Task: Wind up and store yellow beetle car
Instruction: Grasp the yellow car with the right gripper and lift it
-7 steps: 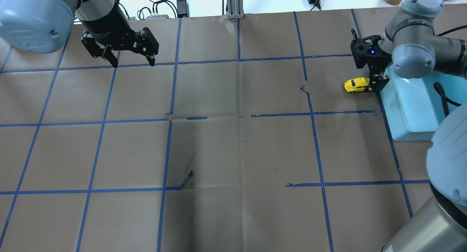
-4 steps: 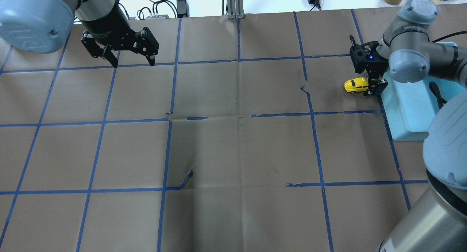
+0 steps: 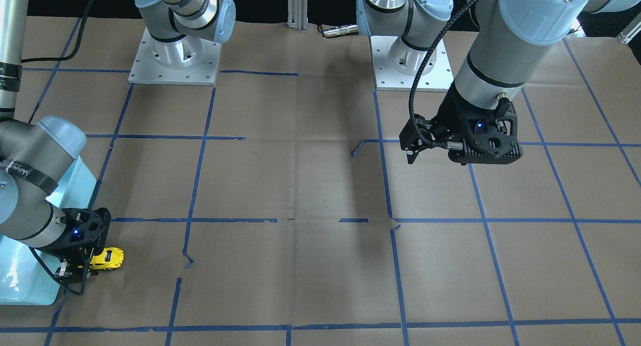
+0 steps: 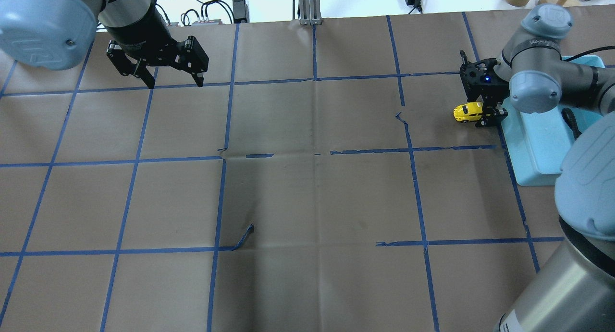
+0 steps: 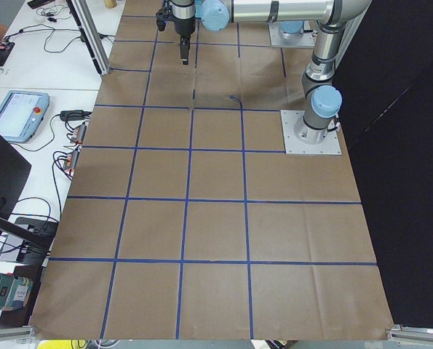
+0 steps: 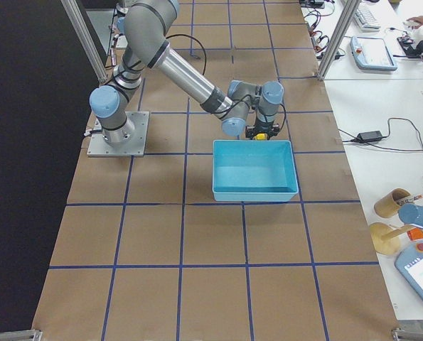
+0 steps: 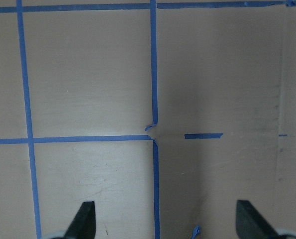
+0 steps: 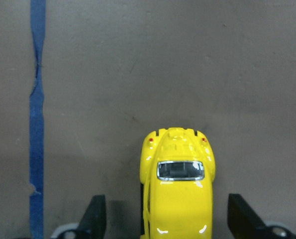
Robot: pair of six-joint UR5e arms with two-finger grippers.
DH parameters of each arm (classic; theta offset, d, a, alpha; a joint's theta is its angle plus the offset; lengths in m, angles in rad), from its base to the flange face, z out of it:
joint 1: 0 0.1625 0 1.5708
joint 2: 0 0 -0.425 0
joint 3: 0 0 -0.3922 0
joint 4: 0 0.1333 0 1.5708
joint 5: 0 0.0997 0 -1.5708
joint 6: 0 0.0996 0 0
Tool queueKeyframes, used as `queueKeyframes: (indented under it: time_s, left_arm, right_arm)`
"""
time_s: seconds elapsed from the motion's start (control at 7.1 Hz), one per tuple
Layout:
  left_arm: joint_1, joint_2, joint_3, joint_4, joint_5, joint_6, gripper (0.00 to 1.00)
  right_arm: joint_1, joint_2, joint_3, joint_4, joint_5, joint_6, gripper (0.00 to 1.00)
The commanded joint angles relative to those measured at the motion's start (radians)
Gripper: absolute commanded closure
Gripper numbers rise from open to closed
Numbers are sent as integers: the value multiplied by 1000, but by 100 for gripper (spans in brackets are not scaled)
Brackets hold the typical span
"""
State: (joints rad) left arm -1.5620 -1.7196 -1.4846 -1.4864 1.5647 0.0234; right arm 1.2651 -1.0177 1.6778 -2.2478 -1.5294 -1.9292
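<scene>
Overhead exterior: glossy yellow beetle car (image 4: 467, 112) inside spread right claw (image 8: 168, 219) — left claw (image 4: 176, 85) spread.

In the overhead view, the beetle car (image 4: 467, 112) sat on the table (image 4: 307, 188) at the upper right of the frame. One end of it lay between the right gripper's (image 4: 486, 114) parted fingers, touching neither. The bin (image 4: 543, 149) lay just right of them, at the frame's edge. The left gripper (image 4: 176, 83) hung at upper left, well apart.
</scene>
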Motion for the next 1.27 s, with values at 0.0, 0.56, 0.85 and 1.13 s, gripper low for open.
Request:
queueKeyframes:
  time_s: [0.0, 0.56, 0.85, 1.13]
  left_arm:
    - [4, 3, 0, 0, 2, 1, 0]
    - [4, 3, 0, 0, 2, 1, 0]
    - [4, 3, 0, 0, 3, 1, 0]
    - [4, 3, 0, 0, 3, 1, 0]
  right_arm:
    - [-1, -4, 0, -12, -2, 4, 76]
    - [20, -196, -13, 178, 21, 241, 82]
    - [28, -260, -18, 201, 17, 371, 81]
    - [17, -326, -21, 211, -39, 650, 81]
